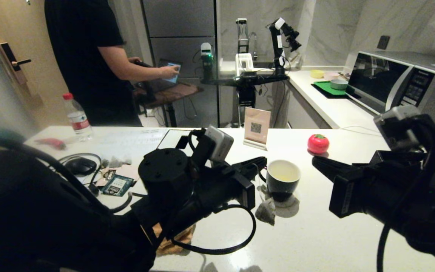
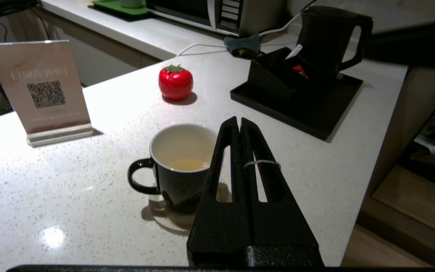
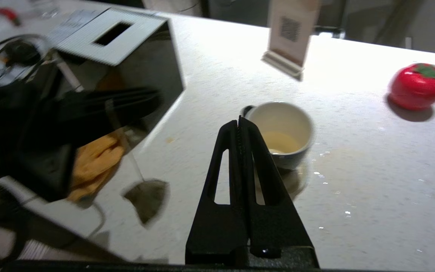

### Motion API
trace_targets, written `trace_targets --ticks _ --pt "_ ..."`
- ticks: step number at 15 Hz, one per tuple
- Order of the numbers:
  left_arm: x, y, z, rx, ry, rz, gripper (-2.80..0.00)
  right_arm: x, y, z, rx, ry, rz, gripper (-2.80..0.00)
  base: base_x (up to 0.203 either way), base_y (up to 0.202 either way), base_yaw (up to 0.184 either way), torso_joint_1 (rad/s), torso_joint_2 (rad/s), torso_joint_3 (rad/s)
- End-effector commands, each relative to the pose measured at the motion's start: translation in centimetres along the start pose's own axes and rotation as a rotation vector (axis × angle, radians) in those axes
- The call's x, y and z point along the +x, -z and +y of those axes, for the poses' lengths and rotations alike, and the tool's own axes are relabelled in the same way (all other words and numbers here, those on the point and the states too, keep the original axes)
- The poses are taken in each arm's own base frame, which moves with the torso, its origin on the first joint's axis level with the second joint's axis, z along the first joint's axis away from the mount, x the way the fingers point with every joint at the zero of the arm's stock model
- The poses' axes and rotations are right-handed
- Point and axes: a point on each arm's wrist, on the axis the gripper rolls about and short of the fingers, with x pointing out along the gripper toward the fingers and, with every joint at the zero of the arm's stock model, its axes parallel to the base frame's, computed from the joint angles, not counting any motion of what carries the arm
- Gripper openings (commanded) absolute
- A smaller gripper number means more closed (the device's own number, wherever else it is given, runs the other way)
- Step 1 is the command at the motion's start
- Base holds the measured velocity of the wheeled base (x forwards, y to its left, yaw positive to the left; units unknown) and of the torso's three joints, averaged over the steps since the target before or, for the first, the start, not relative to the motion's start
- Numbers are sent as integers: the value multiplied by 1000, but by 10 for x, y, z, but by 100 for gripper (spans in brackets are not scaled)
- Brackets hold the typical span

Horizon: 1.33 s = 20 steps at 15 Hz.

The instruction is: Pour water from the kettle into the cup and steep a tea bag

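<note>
Tea bag [image 1: 266,211] dangles by its string below the pinching left hand [image 1: 261,162], beside the cup [image 1: 282,180].

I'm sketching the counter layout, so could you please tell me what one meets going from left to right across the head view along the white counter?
Plastic bottle → computer mouse → left gripper → cup → red tomato-shaped object → right gripper.

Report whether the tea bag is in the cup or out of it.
Out. The tea bag hangs by its string from the shut left gripper, beside the cup, which holds only pale liquid.
</note>
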Motion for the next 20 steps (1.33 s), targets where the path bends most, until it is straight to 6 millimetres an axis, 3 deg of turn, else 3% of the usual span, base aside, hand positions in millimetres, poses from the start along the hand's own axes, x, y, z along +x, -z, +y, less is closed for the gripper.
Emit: trace_targets --ticks 1,10,14,17,20 --pt "-2 0 0 -1 0 -2 -280 -2 1 -15 20 61 -29 -280 0 0 0 0 0 0" --pt "-2 1 0 -1 -2 2 -280 -3 14 -68 28 307 -102 -280 0 0 0 0 0 0" --pt "-1 1 1 -1 -2 2 -280 -28 22 -77 32 321 -149 -280 0 0 0 0 0 0" --pt "-1 1 1 -1 -11 0 -280 -46 23 -101 57 465 -196 -280 0 0 0 0 0 0" --pt "-2 0 1 0 -17 -4 -280 -72 39 -120 65 617 -211 -280 0 0 0 0 0 0"
